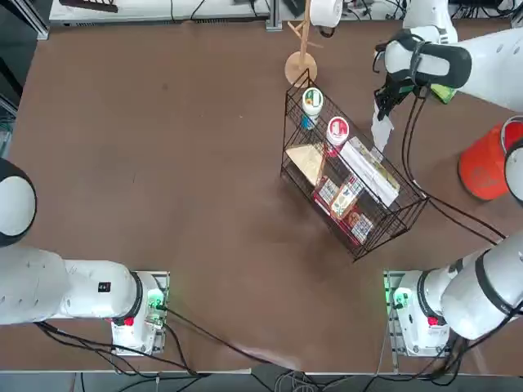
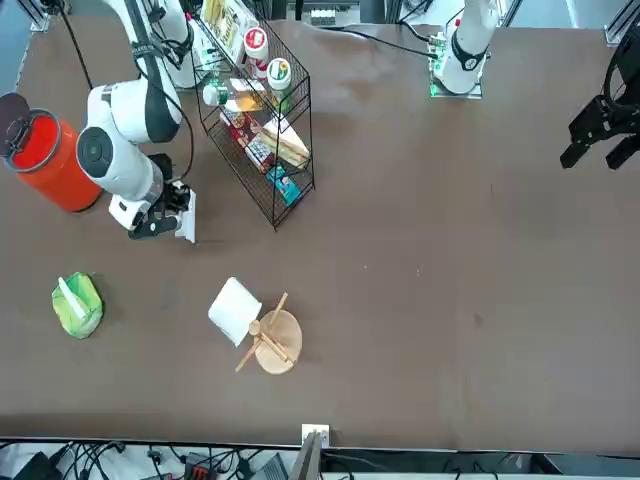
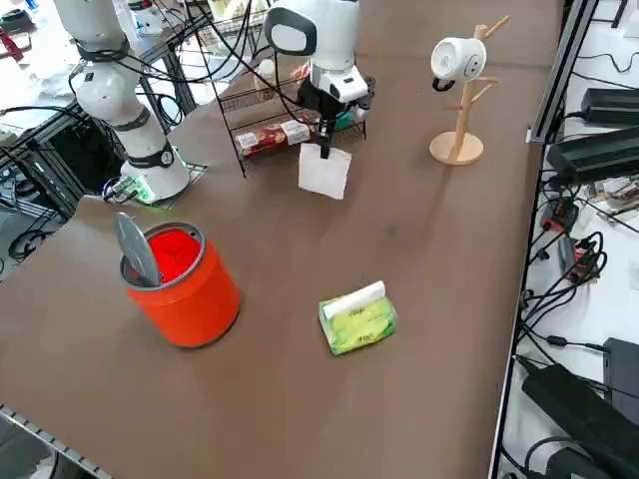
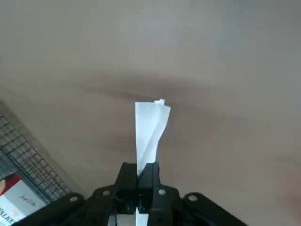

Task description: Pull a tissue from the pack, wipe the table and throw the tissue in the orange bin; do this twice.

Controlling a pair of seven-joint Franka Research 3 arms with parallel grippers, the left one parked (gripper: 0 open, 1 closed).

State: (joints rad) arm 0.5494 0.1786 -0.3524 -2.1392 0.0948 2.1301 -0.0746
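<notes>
My right gripper (image 3: 322, 140) is shut on a white tissue (image 3: 324, 172), which hangs from the fingertips with its lower edge at or just above the table (image 1: 163, 163). The wrist view shows the tissue (image 4: 150, 127) pinched between the closed fingers (image 4: 128, 175). From overhead, the gripper (image 1: 381, 108) hovers beside the far end of the wire rack. The green pack (image 3: 357, 317), with a white tuft on top, lies on the table between the gripper and the table's right edge. The orange bin (image 3: 180, 279) stands near the right edge, closer to my base, its grey lid tilted up.
A black wire basket rack (image 1: 347, 175) holding boxes and white-lidded cups stands right beside the gripper. A wooden stand (image 1: 301, 67) carrying a white paper roll (image 1: 325, 11) sits at the far edge. Cables trail from the right arm across the table.
</notes>
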